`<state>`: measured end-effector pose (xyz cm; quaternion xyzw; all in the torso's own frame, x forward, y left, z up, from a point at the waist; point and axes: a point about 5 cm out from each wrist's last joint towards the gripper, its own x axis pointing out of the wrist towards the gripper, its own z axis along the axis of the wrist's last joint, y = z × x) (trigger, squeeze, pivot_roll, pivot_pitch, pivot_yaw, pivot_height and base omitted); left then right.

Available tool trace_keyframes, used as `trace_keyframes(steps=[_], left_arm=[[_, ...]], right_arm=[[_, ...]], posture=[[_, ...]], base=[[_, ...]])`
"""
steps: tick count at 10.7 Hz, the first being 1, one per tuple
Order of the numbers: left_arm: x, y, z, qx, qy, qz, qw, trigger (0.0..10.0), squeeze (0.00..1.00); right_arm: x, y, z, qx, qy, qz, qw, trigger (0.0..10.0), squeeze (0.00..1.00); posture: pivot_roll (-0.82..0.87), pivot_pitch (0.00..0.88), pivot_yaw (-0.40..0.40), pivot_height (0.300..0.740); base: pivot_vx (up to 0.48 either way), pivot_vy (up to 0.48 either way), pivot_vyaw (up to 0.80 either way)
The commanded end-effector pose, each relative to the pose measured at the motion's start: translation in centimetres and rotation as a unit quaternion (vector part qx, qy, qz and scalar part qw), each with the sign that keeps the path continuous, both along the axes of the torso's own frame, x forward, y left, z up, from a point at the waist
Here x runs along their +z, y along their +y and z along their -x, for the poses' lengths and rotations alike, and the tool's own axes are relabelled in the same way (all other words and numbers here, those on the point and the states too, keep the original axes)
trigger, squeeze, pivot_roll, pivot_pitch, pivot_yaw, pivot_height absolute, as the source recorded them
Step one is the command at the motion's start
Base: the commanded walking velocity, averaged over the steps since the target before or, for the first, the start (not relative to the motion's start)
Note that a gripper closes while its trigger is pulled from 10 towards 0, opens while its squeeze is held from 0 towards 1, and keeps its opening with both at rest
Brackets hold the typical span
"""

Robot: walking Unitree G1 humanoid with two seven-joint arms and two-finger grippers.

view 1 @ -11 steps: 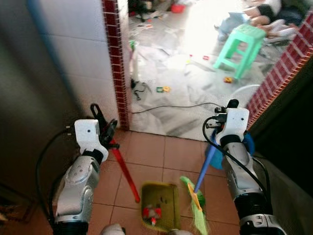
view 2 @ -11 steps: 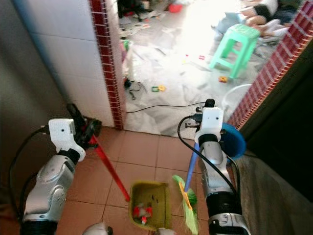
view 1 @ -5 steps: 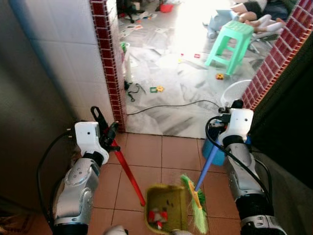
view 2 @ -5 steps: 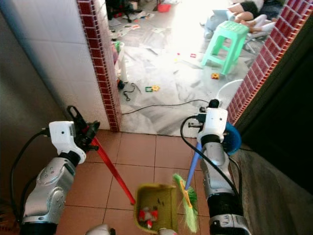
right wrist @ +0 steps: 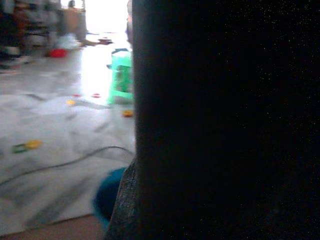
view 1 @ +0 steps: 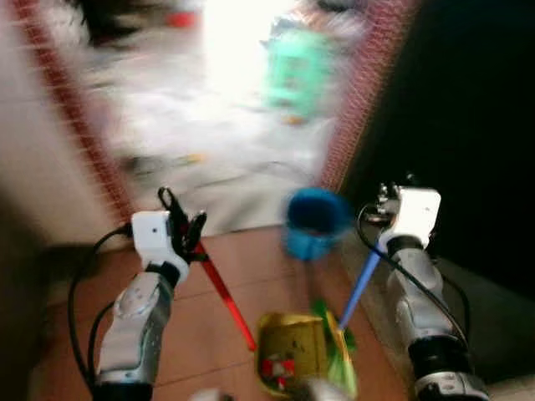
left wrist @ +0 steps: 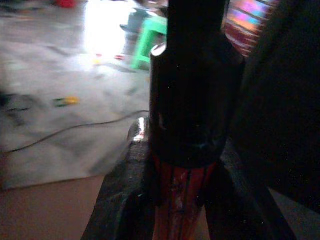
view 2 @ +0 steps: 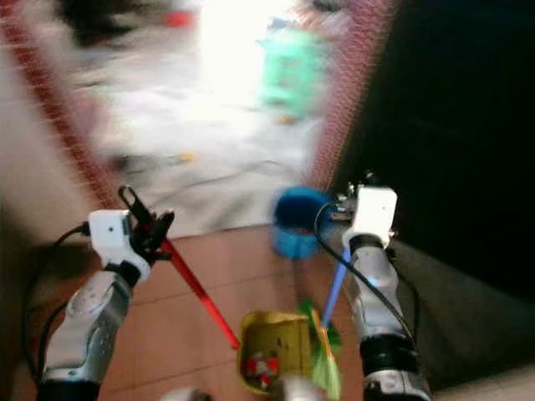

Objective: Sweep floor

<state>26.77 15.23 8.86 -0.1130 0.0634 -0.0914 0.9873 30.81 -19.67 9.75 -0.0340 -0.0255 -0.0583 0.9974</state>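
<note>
Terracotta floor tiles run up to a doorway, and beyond it a pale, littered floor smears into blur around a green plastic stool; a blue plastic bucket stands on the tiles, on the near side of the doorway. Some sweeping looks done: red scraps already sit in the yellow-green plastic dustpan on the tiles. The bright floor past the threshold seems to need work yet. The left end effector is clamped around the top of the dustpan's long red handle, the pan lying low and inward from it. The right end effector sits at the top of the blue broom handle; I cannot tell how its fingers stand. The green bristle head rests just beside the pan.
</note>
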Motion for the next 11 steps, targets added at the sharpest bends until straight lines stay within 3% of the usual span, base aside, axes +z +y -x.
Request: trace_keyframes(steps=[1, 5, 11], left_arm=[[0.8, -0.2, -0.3, -0.002, -0.019, 0.005, 1.000, 10.0, 0.00], [0.9, 0.3, -0.6, 0.010, -0.020, 0.004, 1.000, 10.0, 0.00], [1.7, 2.8, -1.4, 0.075, -0.034, 0.009, 0.997, 10.0, 0.00]], right_arm=[[0.3, -0.5, 0.1, -0.008, -0.001, 0.007, 1.000, 10.0, 0.00], [0.4, -0.8, 0.1, -0.011, -0.001, 0.012, 1.000, 10.0, 0.00], [0.6, -1.0, -0.1, -0.012, -0.001, 0.014, 1.000, 10.0, 0.00]], posture=[[-0.08, 0.000, 0.013, 0.740], [-0.08, 0.000, 0.010, 0.740], [-0.08, 0.000, 0.008, 0.740]], base=[[0.000, 0.000, 0.00], [0.000, 0.000, 0.00], [0.000, 0.000, 0.00]])
